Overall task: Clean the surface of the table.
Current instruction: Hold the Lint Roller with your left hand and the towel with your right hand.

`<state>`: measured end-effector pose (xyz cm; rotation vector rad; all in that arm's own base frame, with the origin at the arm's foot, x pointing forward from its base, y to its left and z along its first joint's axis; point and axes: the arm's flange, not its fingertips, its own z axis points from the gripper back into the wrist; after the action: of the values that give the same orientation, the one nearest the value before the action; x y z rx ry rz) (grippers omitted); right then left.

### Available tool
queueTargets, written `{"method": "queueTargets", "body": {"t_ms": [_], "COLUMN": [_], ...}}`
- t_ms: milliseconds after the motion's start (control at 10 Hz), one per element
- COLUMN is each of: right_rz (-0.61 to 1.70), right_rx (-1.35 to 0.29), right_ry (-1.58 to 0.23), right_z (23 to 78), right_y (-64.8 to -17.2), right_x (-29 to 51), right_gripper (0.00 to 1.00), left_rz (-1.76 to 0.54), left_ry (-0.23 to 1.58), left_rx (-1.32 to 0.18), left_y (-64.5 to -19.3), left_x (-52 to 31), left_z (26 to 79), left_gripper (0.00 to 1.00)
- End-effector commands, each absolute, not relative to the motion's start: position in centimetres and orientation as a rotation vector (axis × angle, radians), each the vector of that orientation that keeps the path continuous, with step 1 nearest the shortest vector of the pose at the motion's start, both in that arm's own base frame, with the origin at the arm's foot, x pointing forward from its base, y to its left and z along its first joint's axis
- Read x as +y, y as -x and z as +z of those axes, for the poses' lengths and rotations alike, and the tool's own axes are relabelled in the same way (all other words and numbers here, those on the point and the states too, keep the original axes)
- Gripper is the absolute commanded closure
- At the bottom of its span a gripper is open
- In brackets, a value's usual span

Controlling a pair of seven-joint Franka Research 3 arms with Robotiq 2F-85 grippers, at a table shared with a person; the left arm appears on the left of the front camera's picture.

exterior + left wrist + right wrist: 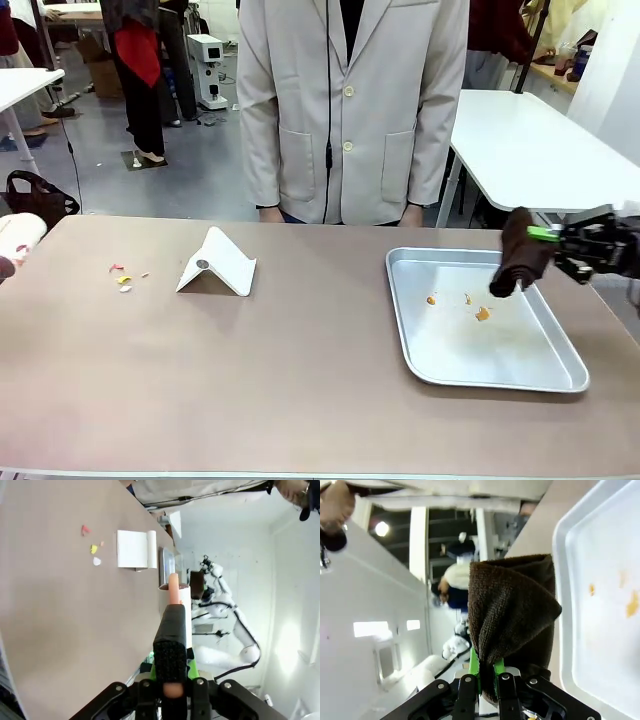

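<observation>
The brownish-taupe table [300, 380] carries a few small red, yellow and white scraps [122, 275] near its left end, also seen as scraps [93, 549] in the left wrist view. My right gripper [556, 243] hangs over the right rim of a silver tray [520, 350], shut on a folded dark brown cloth [518, 255]. In the right wrist view the cloth [512, 610] stands up from the gripper [487, 675]. My left gripper [172, 612] is shut on a white roller-like tool with a peach handle [173, 587]; the tool's pale end [15, 235] shows at the table's far left edge.
A folded white card stand [215, 262] sits left of the middle. Orange crumbs [482, 313] lie inside the tray. A person in a beige coat [350, 110] stands at the far edge. A glossy white table [530, 140] is behind on the right.
</observation>
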<state>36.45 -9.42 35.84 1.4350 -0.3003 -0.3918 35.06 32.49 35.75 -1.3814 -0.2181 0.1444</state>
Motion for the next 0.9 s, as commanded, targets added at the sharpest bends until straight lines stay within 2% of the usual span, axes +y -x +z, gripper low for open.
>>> {"method": "queueTargets", "body": {"t_ms": [0, 200, 300, 500, 600, 800], "right_rz": [-0.417, -0.348, -0.403, -0.393, -0.424, -0.424], "right_rx": [-0.263, -0.285, -0.296, -0.311, -0.286, -0.286], "right_ry": [-1.395, -1.347, -1.341, -1.310, -1.323, -1.323], "right_z": [36.5, 35.6, 35.1, 34.9, 34.9, 34.9], "right_y": [-32.6, -30.6, -30.3, -30.8, -30.9, -30.9], "right_x": [-12.7, -15.5, -15.9, -15.0, -16.8, -16.8], "right_gripper": [1.00, 1.00, 1.00, 1.00, 1.00, 1.00], "left_rz": [0.176, 0.207, 0.220, 0.217, 0.222, 0.222], "left_ry": [1.534, 1.582, 1.586, 1.541, 1.581, 1.581], "left_rx": [-0.320, -0.363, -0.374, -0.306, -0.329, -0.329], "left_y": [-34.5, -34.0, -34.6, -36.7, -34.9, -34.9], "left_x": [32.5, 30.9, 29.2, 26.8, 29.9, 29.9], "left_z": [34.8, 33.7, 33.7, 34.2, 33.0, 33.0], "left_gripper": [1.00, 1.00, 1.00, 1.00, 1.00, 1.00]}}
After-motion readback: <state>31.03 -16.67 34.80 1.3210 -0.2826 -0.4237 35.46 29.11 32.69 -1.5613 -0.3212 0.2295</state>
